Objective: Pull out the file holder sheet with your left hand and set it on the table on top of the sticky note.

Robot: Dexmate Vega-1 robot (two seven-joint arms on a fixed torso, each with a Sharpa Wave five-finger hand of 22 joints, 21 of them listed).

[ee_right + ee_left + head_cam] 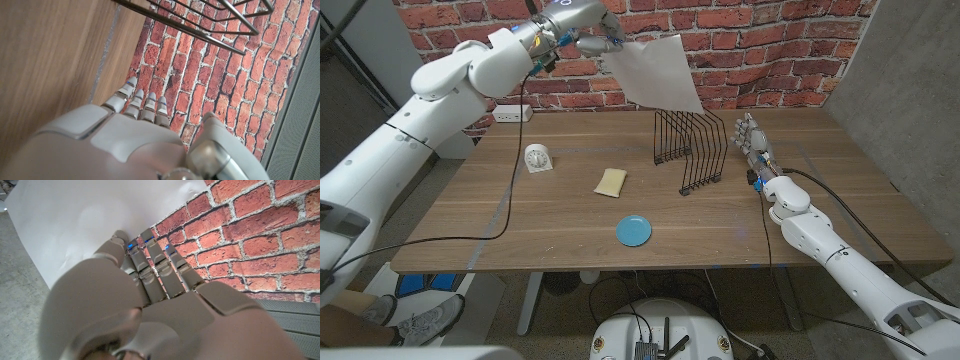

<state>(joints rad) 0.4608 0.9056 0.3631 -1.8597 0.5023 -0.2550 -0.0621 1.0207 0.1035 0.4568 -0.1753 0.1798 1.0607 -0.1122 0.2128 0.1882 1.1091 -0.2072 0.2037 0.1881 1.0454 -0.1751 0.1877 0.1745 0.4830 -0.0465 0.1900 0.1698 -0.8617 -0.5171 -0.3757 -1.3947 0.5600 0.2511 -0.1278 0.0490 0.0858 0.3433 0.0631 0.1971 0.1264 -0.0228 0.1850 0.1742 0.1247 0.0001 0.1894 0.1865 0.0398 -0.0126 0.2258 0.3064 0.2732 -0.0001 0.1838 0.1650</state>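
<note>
Your left hand is raised high above the wooden surface, in front of the red brick wall, with its fingers closed on the upper corner of the white rectangular paper sheet; the left wrist view shows them lying against the sheet's face. The sheet hangs tilted in the air, its lower edge just above the black wire file holder, and it appears clear of the slots. Your right hand is held edge-down in the air just beside the file holder on the side away from the sheet, its fingers extended together and holding nothing. The pale yellow square sticky note lies flat on the surface near the file holder, on the side toward your left arm. The small white table clock stands farther from the file holder on that same side. The round blue plate lies nearer the front edge of the surface than the file holder.
</note>
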